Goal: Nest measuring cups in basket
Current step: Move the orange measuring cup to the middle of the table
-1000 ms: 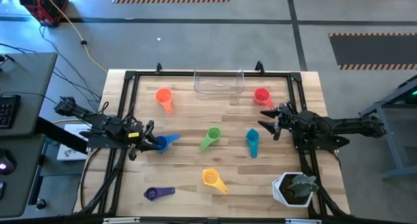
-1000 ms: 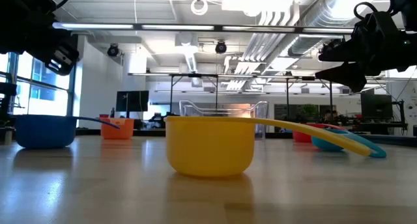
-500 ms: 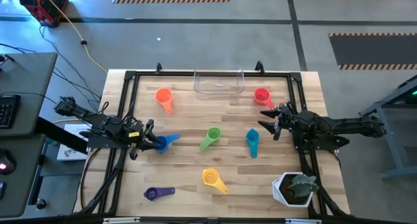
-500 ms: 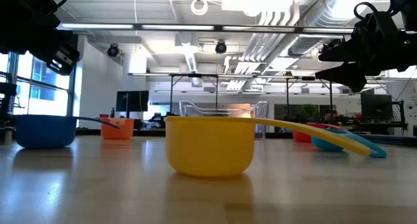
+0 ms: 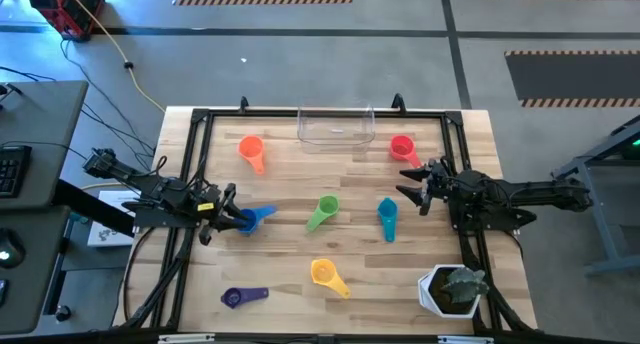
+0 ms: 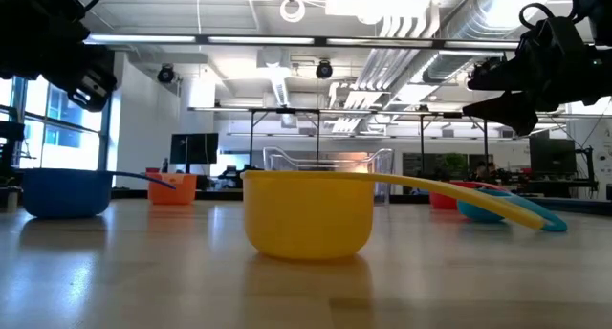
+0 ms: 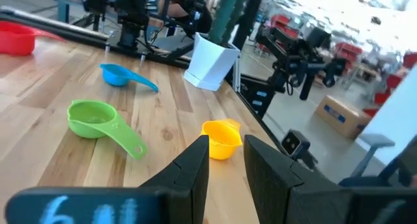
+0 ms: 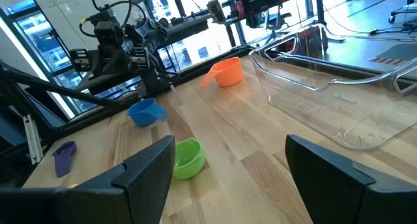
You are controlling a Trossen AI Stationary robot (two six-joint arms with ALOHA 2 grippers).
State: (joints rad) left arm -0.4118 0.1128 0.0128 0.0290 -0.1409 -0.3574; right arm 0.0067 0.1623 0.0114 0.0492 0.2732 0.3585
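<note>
- The basket [image 5: 336, 127] sits empty at 12 o'clock on the desk [image 5: 290, 239], and all seven cups lie loose around it.
- Orange cup [image 5: 250, 149] lies at 10 o'clock and red cup [image 5: 402, 148] at 2; green cup [image 5: 323, 212] and teal cup [image 5: 387, 214] sit near the centre; yellow cup [image 5: 323, 274] is at 6 and purple cup [image 5: 236, 297] at 7.
- The blue cup [image 5: 250, 218] lies at 9 o'clock, just beside the left hand [image 5: 222, 216], whose fingers [image 7: 189, 175] stand partly apart with nothing between them.
- The right hand [image 5: 415, 185] hovers at 3 o'clock, spread wide and empty, just below the red cup.
- The cups look light, stiff and smooth, so they would likely skid if nudged; pinching the bowl rim or the flat handle seems the safest hold.
- The basket's thin clear walls look easy to shove aside.
- The high view gives the whole layout; the low view is filled by the yellow cup and hides the green and purple ones.
- Only the right wrist view shows the basket's open inside close up.
</note>
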